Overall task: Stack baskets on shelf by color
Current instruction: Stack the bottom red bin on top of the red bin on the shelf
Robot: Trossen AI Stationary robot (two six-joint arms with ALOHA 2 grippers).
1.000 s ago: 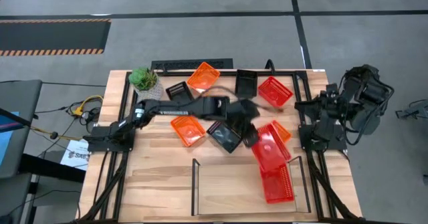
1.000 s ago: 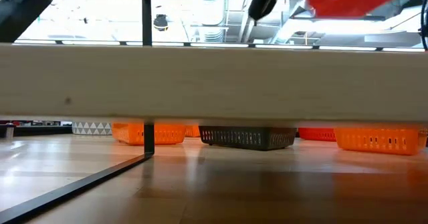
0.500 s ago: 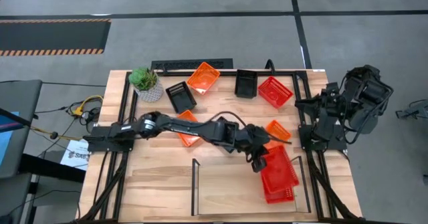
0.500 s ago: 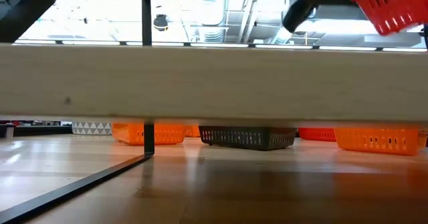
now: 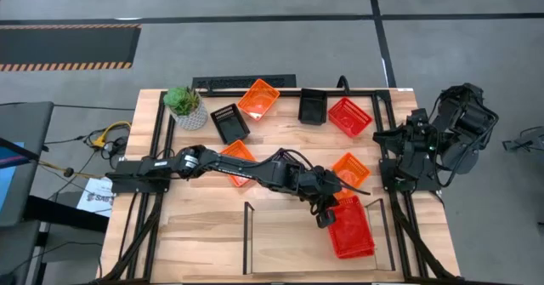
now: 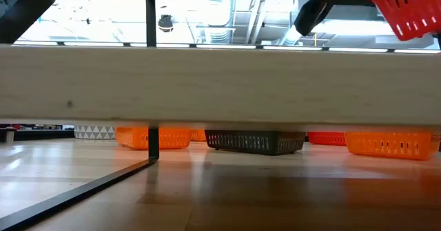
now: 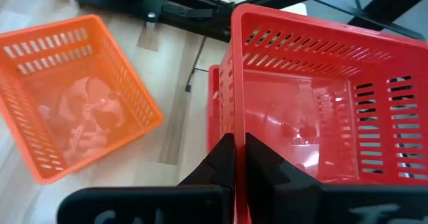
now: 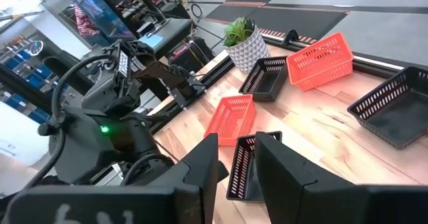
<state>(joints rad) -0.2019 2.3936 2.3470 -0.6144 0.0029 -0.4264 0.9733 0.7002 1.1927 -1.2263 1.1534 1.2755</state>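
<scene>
- The left end effector (image 5: 327, 208) grips the rim of a red basket (image 5: 350, 225), fingers (image 7: 221, 158) pinched tight, holding it over the shelf (image 5: 280, 247) at its right end.
- An orange basket (image 5: 350, 169) lies just beside it on the bench (image 5: 204, 225).
- The right end effector (image 8: 231, 158) waits above the bench's right side, its fingers slightly parted.

The left arm (image 5: 255, 168) stretches across the middle of the table, blocking passage there. Its gripper (image 5: 327, 210) holds a red basket (image 5: 350, 225) over the shelf's (image 5: 280, 242) right end. The shelf's left and middle stretches lie bare. An orange basket (image 5: 350, 169) crowds just behind the red one.
</scene>
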